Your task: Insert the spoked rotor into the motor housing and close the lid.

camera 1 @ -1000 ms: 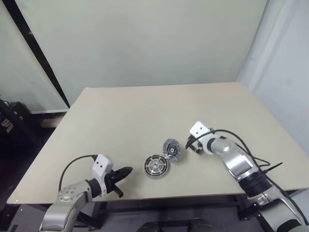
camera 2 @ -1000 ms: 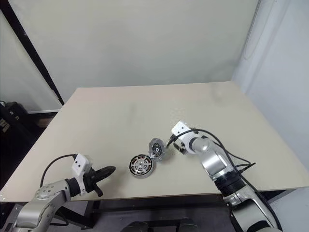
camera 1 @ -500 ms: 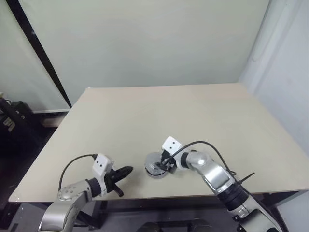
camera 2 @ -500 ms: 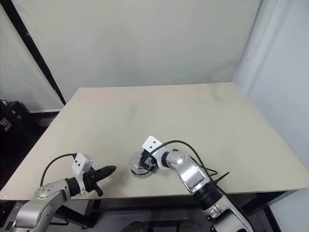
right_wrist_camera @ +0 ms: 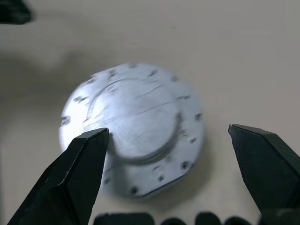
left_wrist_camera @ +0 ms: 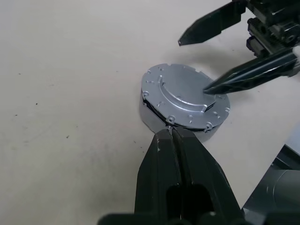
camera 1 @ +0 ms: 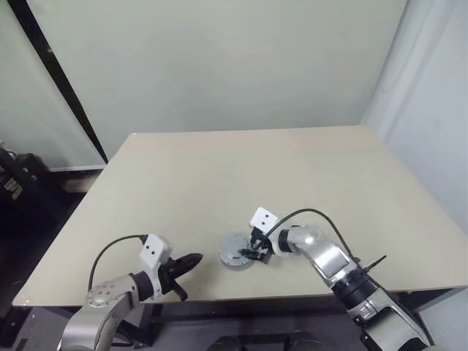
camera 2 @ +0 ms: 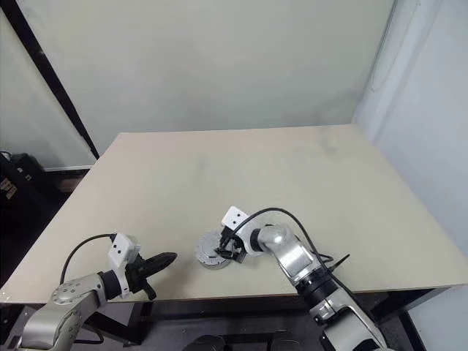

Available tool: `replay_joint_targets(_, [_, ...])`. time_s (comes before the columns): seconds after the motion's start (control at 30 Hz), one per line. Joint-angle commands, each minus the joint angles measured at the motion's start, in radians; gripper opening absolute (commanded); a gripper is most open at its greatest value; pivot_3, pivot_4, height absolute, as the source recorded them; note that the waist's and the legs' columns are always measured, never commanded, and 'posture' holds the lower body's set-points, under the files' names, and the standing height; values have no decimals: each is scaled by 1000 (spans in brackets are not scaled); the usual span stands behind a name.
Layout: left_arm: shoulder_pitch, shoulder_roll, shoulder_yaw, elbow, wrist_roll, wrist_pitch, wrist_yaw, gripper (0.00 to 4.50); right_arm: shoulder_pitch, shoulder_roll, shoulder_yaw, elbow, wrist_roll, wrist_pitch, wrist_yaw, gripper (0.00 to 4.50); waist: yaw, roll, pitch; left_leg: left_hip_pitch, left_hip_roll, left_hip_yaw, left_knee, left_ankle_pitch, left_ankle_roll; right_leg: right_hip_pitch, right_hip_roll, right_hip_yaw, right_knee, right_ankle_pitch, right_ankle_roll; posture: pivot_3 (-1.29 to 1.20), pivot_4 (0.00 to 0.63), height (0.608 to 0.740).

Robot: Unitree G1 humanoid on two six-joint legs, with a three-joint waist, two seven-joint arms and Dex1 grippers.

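The lid [left_wrist_camera: 183, 95], a flat speckled-grey disc, lies on top of the motor housing [left_wrist_camera: 151, 115]. A dark gap shows under its edge on the side toward my left gripper. The spoked rotor is hidden. My right gripper [camera 1: 254, 250] is open just right of the housing. In the left wrist view one of its black fingertips [left_wrist_camera: 212, 86] rests on the lid's top, and the other hangs clear beyond it. From the right wrist, the lid [right_wrist_camera: 133, 126] sits between that gripper's spread fingers [right_wrist_camera: 79, 173]. My left gripper [camera 1: 193, 259] is shut and empty, just left of the housing, pointing at it.
The beige table [camera 1: 219, 175] stretches bare behind the housing. Its front edge runs close below both grippers. A pale wall stands behind the table, with a dark post at the far left.
The lid stood tilted beside the open housing a second ago; now it lies on top and covers the windings. My right gripper swung left to the housing. The left arm stayed still.
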Motion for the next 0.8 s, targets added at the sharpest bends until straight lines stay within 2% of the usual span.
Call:
replay_joint_targets(0.03, [-10, 18, 16, -42, -16, 3, -12, 0, -56, 8, -30, 30, 36, -37, 70, 4468, -2, 0, 0, 0, 0, 0, 0, 0, 0, 0, 0, 0, 0, 0, 0, 0, 0, 740])
replay_joint_targets(0.47, [10, 55, 30, -70, -29, 40, -38, 0, -173, 71, -10, 292, 11, -225, 214, 4468, -3, 0, 0, 0, 0, 1, 0, 0, 0, -1, 0, 0, 0, 2, -2, 0, 0, 740])
replay_joint_targets(0.8, [63, 54, 60, -117, -31, 49, -24, 0, -218, 114, -17, 426, -29, -293, 246, 4468, -3, 0, 0, 1, 1, 1, 0, 0, -1, -2, 1, 0, 1, 2, -3, 0, 0, 740])
